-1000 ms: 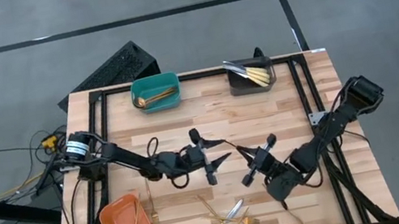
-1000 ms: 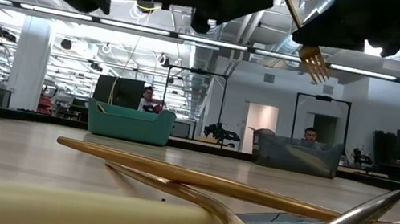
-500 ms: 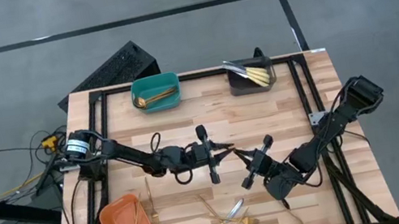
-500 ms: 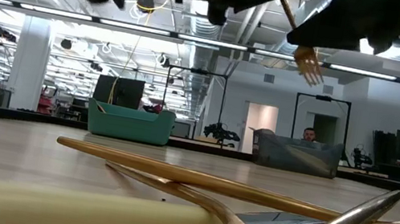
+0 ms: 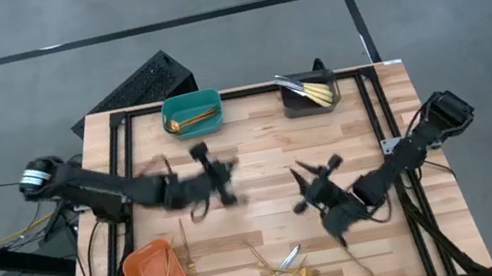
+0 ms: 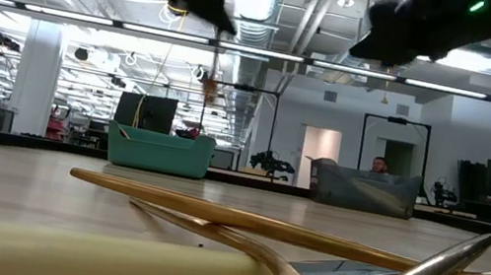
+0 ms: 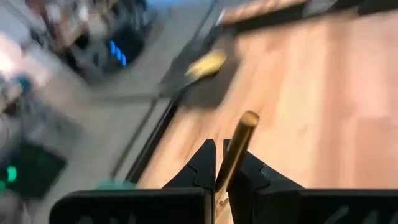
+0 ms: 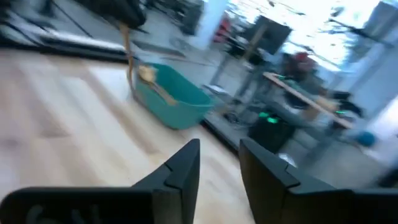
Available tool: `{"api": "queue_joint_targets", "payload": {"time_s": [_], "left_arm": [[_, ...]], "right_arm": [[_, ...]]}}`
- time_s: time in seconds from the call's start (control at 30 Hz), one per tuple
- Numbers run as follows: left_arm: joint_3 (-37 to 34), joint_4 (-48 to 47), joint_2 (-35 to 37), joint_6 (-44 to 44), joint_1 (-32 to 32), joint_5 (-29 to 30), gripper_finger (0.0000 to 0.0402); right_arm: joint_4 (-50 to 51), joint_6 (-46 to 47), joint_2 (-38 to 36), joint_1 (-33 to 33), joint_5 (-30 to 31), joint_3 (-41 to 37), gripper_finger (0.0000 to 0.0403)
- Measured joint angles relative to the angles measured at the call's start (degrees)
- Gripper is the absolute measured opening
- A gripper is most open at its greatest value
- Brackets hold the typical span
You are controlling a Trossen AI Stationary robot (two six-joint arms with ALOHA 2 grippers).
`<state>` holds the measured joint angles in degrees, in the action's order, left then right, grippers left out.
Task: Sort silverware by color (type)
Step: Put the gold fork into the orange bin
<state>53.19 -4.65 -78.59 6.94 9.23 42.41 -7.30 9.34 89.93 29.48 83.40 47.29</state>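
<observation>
From above, we find the left gripper (image 5: 205,181) blurred over mid-table. Its wrist view shows it clamping a gold utensil (image 7: 235,149), a fork by the low view. The right gripper (image 8: 217,163) stands parted and empty; loose silverware (image 5: 284,275) lies at the near edge.

Gold silverware (image 5: 284,275) heaped at the table's near edge, one gold piece (image 7: 235,149) airborne.

left gripper (image 7: 219,177): jaws were wide apart, now clamped on gold fork (image 7: 235,149); swung off toward teal bin (image 5: 192,113)
right gripper (image 8: 219,163): let the fork go, jaws now parted and empty, pulled back slightly
</observation>
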Motion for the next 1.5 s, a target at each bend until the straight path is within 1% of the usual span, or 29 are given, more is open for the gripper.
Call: {"api": "queue_joint_targets", "payload": {"time_s": [0.07, 0.13, 0.17, 0.23, 0.3, 0.37, 0.43, 0.47, 0.53, 0.63, 0.73, 0.83, 0.9, 0.97, 1.03, 1.07, 1.13, 1.2, 1.3, 1.37, 1.43, 1.5], "left_arm": [[-0.02, -5.91, 2.69, -2.27, -5.81, -6.9, 0.0002], [-0.03, -13.07, 5.22, -8.42, -10.9, -16.21, 0.0002], [-0.03, -17.96, 6.6, -12.61, -12.83, -20.16, 0.0002], [0.36, -28.82, 9.17, -21.53, -14.68, -24.11, 0.0003], [3.01, -40.71, 11.78, -29.44, -14.46, -27.89, 0.0004], [7.28, -50.36, 13.51, -36.32, -12.27, -32.73, 0.0004], [10.6, -58.98, 14.35, -42.93, -8.81, -35.5, 0.0004], [11.79, -61.86, 14.36, -46.46, -6.79, -35.61, 0.0004], [13.16, -63.74, 14.36, -52.6, -2.65, -35.88, 0.0004], [12.19, -65.43, 13.74, -61.84, 4.75, -37.28, 0.0004], [10.07, -64.66, 12.13, -72.61, 13.21, -39.17, 0.0004], [9.26, -63.35, 10.31, -83.63, 22.46, -39.35, 0.0004], [9.26, -60.84, 9.2, -89.71, 28.75, -36.24, 0.0004], [9.26, -59.11, 7.88, -95.79, 34.68, -31.01, 0.0005], [9.26, -58.7, 5.51, -101.9, 39.53, -27.12, 0.001], [9.26, -58.96, 4.02, -104.76, 41.3, -26.24, 0.0017], [9.26, -60.54, 1.07, -109.71, 43.78, -26.04, 0.0036], [9.26, -62.12, -1.5, -112.83, 45.33, -27.74, 0.0061], [9.26, -64.08, -3.6, -114.65, 45.89, -31.39, 0.0102], [9.26, -64.68, -3.64, -114.68, 45.73, -32.44, 0.0128], [9.26, -65.61, -2.98, -115.28, 45.09, -31.28, 0.0152], [9.26, -65.25, -1.61, -115.6, 44.33, -27.11, 0.017]], "right_arm": [[2.2, -0.77, -1.76, -4.03, -4.03, -0.11, 0.0144], [5.59, 1.61, -4.45, -8.6, -10.73, 0.06, 0.0142], [8.88, 3.99, -6.07, -10.87, -14.39, 0.07, 0.0141], [16.19, 9.16, -8.79, -15.56, -22.01, -0.04, 0.0137], [21.95, 12.55, -10.93, -19.92, -27.68, -0.04, 0.0133], [25.59, 14.01, -12.31, -23.53, -29.66, -0.04, 0.013], [26.68, 13.9, -12.83, -26.01, -30.69, -0.04, 0.0127], [26.7, 13.29, -12.85, -26.83, -31.19, -0.04, 0.0127], [25.25, 12.86, -12.85, -27.52, -32.55, -0.04, 0.0126], [23.78, 12.87, -12.85, -26.89, -34.59, -0.04, 0.0125], [23.05, 13.86, -12.74, -24.27, -35.55, -0.04, 0.0125], [23.66, 14.09, -12.68, -20.22, -35.57, -0.04, 0.0125], [23.51, 14.21, -12.68, -17.26, -35.57, -0.04, 0.0125], [23.56, 14.64, -12.68, -14.19, -35.57, -0.04, 0.0125], [23.55, 15.91, -12.68, -11.44, -35.54, -0.04, 0.0125], [23.51, 16.31, -12.68, -10.27, -35.47, -0.04, 0.0125], [23.56, 17.36, -12.68, -8.31, -34.07, -0.04, 0.0125], [23.49, 18.06, -12.68, -7.02, -32.05, -0.04, 0.0125], [23.53, 18.87, -12.68, -6.3, -30.65, -0.04, 0.0125], [23.48, 19.45, -12.68, -6.36, -30.52, -0.04, 0.0125], [23.6, 20.34, -12.68, -6.36, -30.52, -0.04, 0.0125], [23.53, 20.74, -12.68, -6.36, -30.54, -0.04, 0.0125]]}}
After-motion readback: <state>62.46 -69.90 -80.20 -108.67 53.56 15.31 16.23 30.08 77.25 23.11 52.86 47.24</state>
